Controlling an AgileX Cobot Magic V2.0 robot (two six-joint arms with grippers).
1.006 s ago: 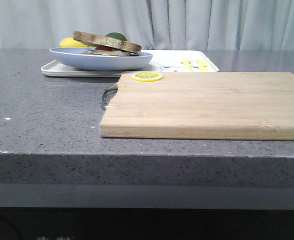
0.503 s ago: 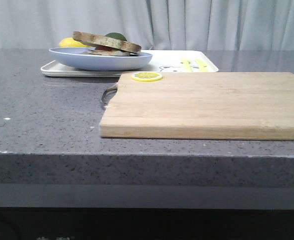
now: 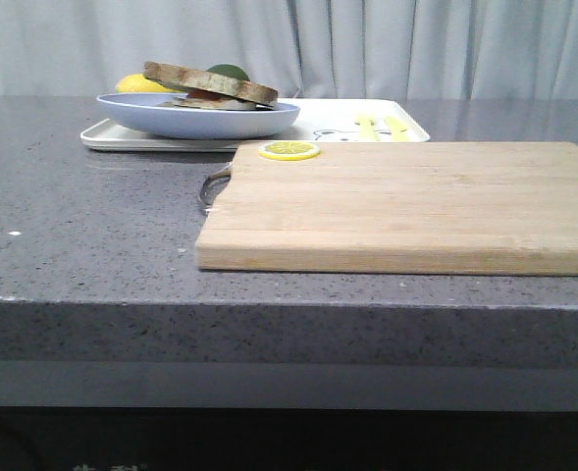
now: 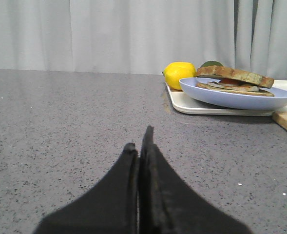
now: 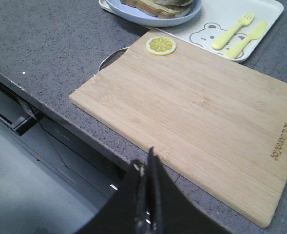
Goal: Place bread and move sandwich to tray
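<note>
We can see burnt-in lettering along one short edge of the cutting board point(image 5: 197, 117) in the right wrist view, but it is too small for us to read. The tray point(image 3: 340, 123) carries a cartoon bear face and a yellow fork and knife point(image 5: 241, 32), which lie flat on it.

In the front view the board lies at the middle and right of the grey worktop point(image 3: 82, 226), its near long edge close to the worktop's front edge. Its broad top is bare except for a lemon slice point(image 3: 289, 150) at its far left corner, toward 11 o'clock. A metal handle point(image 3: 214, 184) sticks out from its left end. The worktop to the left, at 9 o'clock, lies open.

The tray sits just behind the board at 12 o'clock. On its left part stands a light-blue plate point(image 3: 198, 116) holding the bread point(image 3: 210, 82), which rests tilted on other food. A lemon point(image 4: 179, 75) and something green lie behind the plate.

Our left hand point(image 4: 139, 146) has its fingers pressed together on nothing, low over open worktop. Our right hand point(image 5: 145, 163) is likewise closed and empty, above the board's near edge.
</note>
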